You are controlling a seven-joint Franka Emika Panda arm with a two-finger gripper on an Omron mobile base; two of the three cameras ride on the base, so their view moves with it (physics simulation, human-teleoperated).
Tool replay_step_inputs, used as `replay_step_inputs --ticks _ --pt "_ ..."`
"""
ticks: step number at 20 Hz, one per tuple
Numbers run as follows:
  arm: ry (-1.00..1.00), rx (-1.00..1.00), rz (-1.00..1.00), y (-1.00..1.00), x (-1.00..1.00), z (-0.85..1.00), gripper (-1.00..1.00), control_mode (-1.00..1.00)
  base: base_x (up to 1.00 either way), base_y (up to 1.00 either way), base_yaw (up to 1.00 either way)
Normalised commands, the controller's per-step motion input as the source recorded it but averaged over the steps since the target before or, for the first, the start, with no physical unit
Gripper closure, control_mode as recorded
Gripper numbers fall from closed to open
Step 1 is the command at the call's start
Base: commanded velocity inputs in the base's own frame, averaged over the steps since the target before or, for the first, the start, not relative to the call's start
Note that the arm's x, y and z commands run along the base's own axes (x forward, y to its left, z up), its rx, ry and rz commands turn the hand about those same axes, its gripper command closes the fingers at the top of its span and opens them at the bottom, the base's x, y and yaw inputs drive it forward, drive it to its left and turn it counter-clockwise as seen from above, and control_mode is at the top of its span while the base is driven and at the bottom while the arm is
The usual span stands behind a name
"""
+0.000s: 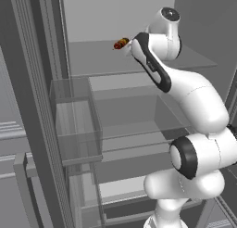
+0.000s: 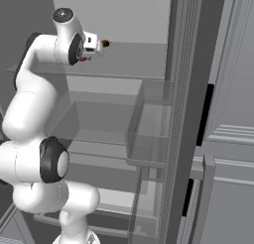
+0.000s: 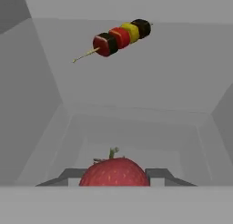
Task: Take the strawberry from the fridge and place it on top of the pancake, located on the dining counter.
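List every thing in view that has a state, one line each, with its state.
fridge: open, arm reaching inside.
gripper: shut on the strawberry.
strawberry: held between the fingertips, stem up in the hand view.
skewer: lying on the shelf beyond the gripper, untouched.

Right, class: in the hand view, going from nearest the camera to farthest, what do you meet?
fingers closed on the strawberry → skewer lying on the shelf → back wall of the fridge.
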Motion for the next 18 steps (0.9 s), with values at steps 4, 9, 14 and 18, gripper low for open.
replay_step_inputs --ticks 4,9,14,18 --pt "-0.31 0.04 -0.11 0.0 -0.78 0.51 1.0 -1.0 0.0 0.0 0.0" --pt "-0.2 0.01 -0.13 -0.1 -1.0 0.36 1.0 -1.0 0.0 0.0 0.0" --pt "-0.16 0.06 -0.09 -0.28 -1.0 -0.03 1.0 -1.0 0.0 0.0 0.0" --pt "-0.09 0.09 -0.01 -0.44 -1.0 0.0 1.0 -1.0 0.0 0.0 0.0"
